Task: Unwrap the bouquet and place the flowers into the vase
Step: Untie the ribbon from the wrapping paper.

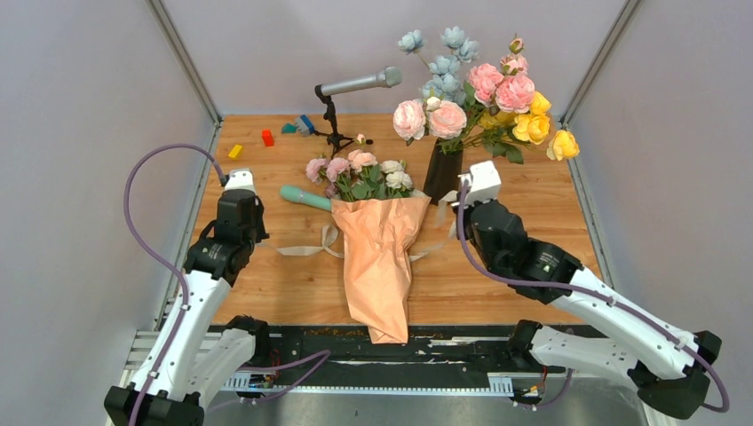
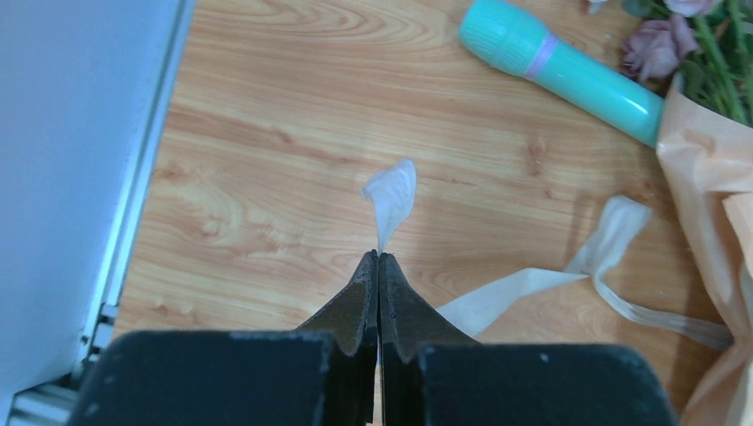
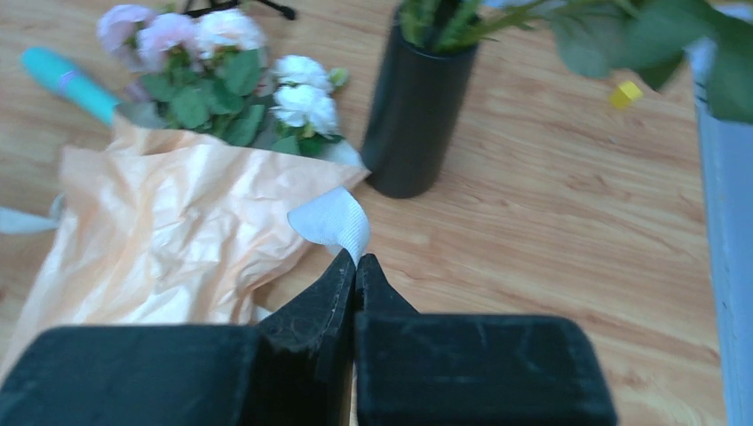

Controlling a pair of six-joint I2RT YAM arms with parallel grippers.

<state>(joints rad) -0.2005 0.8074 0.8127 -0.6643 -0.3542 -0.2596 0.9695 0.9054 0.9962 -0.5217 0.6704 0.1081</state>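
Wooden tabletop [image 1: 266,293] runs wide either side of the bouquet [image 1: 380,257], whose paper tip passes the near edge. Left tool [image 2: 379,257] and right tool [image 3: 355,262] each pinch a cream ribbon [image 2: 391,195] end beside it. The vase [image 1: 442,170] stands just right of its flowers [image 1: 360,173].

The top external camera views the whole wooden bench [image 1: 284,293] from above, behind the arms. Each wrist camera looks closely forward past its claw: left claw [image 2: 378,259], right claw [image 3: 355,262]. All share the crinkled peach-orange paper bouquet [image 1: 380,257].
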